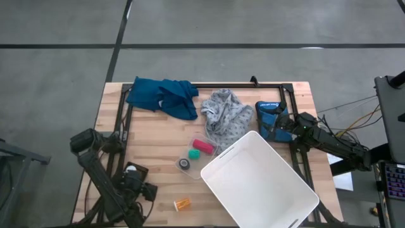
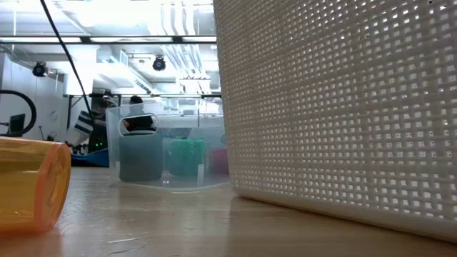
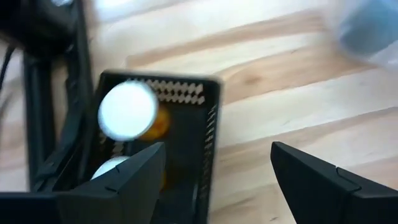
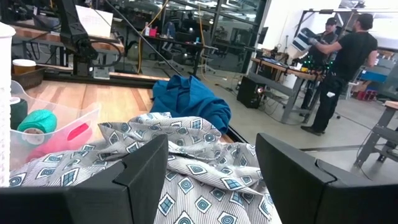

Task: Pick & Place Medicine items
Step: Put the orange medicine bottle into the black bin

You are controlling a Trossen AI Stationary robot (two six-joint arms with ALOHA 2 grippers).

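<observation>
One orange pill bottle [image 1: 182,204] lies on its side on the wood near the table's near edge; in the low view this bottle [image 2: 28,187] fills the left. Two more bottles sit in a small black mesh box [image 3: 186,124]: one white cap [image 3: 127,110] with an orange body, and a second cap [image 3: 112,167] lower down. My left gripper [image 3: 214,171] hangs open over that box and the bare wood beside it, at the table's near left [image 1: 139,185]. My right gripper [image 4: 211,162] is open at the table's right [image 1: 283,126], facing the grey patterned cloth [image 4: 186,180].
A large white perforated basket [image 1: 259,180] takes up the near right. A clear tray [image 1: 196,155] with green, pink and dark rolls sits mid-table. A blue cloth [image 1: 161,96] and the grey patterned cloth [image 1: 224,114] lie at the far side, a blue pouch [image 1: 269,115] by the right gripper. People stand in the room behind.
</observation>
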